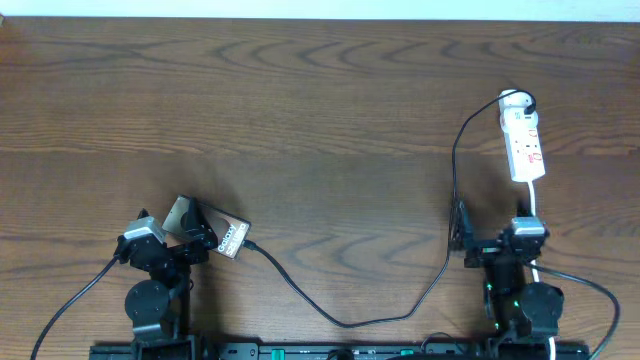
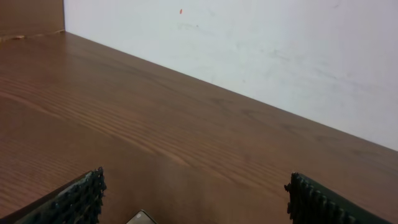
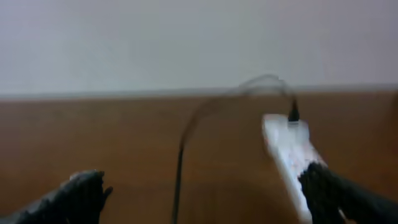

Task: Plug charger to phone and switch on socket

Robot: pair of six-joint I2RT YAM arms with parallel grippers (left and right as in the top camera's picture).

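So: phone (image 1: 228, 238) lies flat lower-left, with the left gripper (image 2: 196, 182) spread wide over its left end and holding nothing. Charger (image 1: 345, 322) tip meets the phone's right end; can't confirm it's seated from overhead. Right gripper (image 3: 204, 180) is also spread and empty, with the socket (image 1: 525, 140) just ahead. Suggest closing the fingers first, then pressing straight down to switch it on so the strip doesn't skid.

The left arm (image 1: 148, 298) and right arm (image 1: 522, 300) are built of black rounded joints topped by grey wrist blocks (image 1: 141, 236). Black cables (image 1: 75, 300) are trailed from both; green lights (image 1: 514, 300) are shown on the right one. The left tool (image 2: 196, 198) and right tool (image 3: 205, 190) are fitted with black studded fingers (image 2: 74, 199).
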